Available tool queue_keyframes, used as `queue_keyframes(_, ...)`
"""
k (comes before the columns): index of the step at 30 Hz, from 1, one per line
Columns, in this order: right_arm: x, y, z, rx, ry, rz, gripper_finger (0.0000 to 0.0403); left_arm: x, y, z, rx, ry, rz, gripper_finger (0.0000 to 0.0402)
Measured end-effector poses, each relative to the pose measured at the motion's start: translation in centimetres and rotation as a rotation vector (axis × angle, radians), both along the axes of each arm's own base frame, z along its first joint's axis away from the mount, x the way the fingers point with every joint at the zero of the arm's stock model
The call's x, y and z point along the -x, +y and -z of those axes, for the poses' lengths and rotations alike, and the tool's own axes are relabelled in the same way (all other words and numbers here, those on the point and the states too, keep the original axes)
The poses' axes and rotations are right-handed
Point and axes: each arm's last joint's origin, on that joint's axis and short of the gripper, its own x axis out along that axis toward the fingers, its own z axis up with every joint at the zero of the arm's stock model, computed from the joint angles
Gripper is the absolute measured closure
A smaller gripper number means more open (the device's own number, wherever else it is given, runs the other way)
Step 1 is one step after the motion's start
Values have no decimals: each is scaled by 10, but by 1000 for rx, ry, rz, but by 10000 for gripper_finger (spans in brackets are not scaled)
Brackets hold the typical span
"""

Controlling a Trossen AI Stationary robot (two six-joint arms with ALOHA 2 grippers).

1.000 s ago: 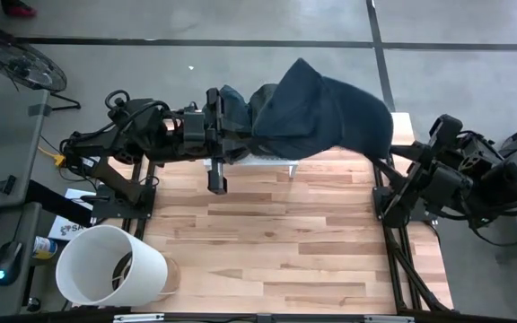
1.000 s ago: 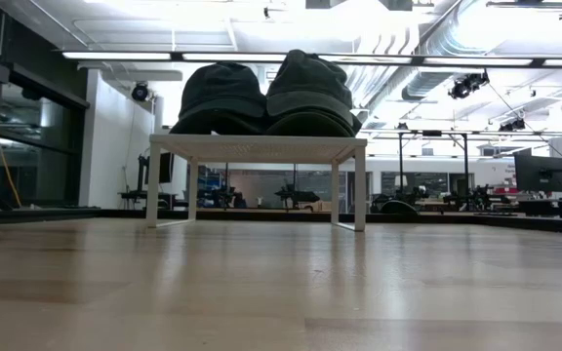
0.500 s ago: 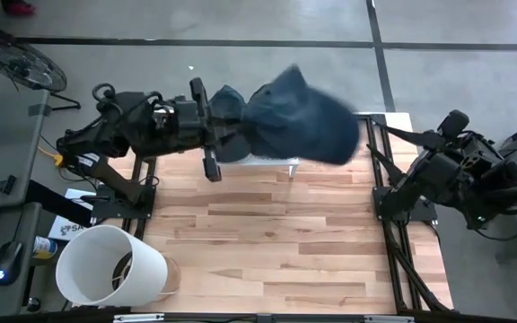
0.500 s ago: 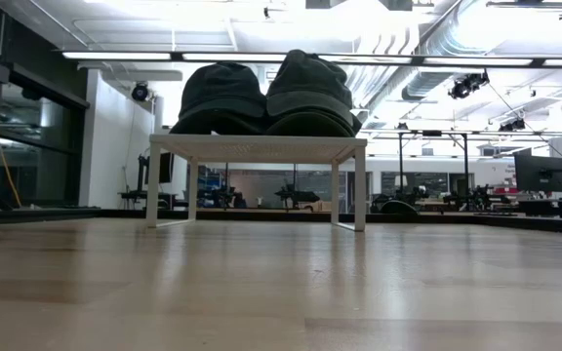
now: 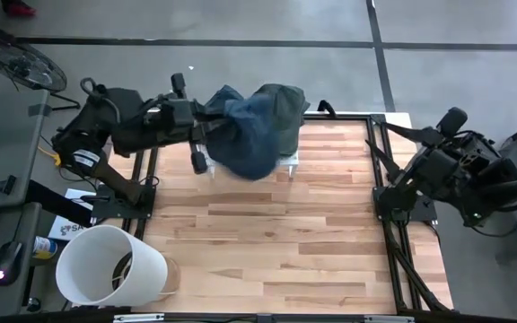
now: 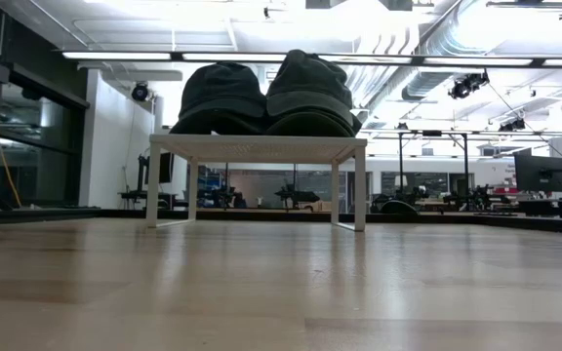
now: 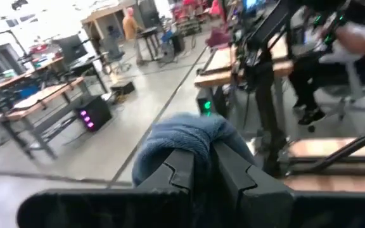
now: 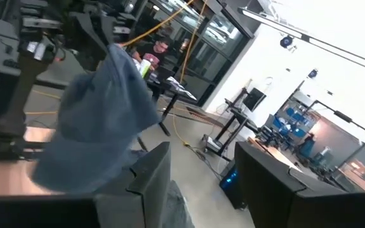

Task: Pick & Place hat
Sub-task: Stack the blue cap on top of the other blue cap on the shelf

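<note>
1. Your left pincer (image 5: 212,121) sits over the far-left part of the wooden surface (image 5: 267,233), its fingers (image 7: 189,168) pressed tight on a fold of the blue hat (image 5: 251,135).
2. The hat hangs from that pincer as a loose, crumpled bundle. In the high view it covers most of the small white stand (image 5: 291,160) near the far edge of the surface, and you cannot tell from there whether it touches the stand.
3. In the left wrist view the blue fabric (image 7: 185,136) bulges up just past the two dark fingers, which leave no visible gap between them.
4. Your right pincer is visible in the high view at the right edge of the surface, well apart from the hat.
5. In the right wrist view its fingers (image 8: 151,171) stand wide, with nothing between them, and the hat (image 8: 100,126) shows farther off.
6. In the low view two dark caps (image 6: 266,93) rest side by side, touching, on top of the white stand (image 6: 258,148).
7. A white bucket (image 5: 106,265) stands off the near-left corner of the surface.
</note>
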Motion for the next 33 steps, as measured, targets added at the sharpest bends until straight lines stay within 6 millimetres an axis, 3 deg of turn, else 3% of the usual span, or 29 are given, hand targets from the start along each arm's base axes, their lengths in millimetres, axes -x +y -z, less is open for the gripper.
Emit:
queue_keyframes(6, -1, -15, 5, 3, 3, 54, 235, 3, 3, 10, -37, 113, -83, 378)
queue_keyframes(13, 6, -33, 13, -14, -12, 91, 235, 4, 22, 20, 1, 203, -139, 378)
queue_keyframes(33, 27, -79, 34, -41, 74, 30, 235, 11, 88, 36, 104, 383, 67, 378)
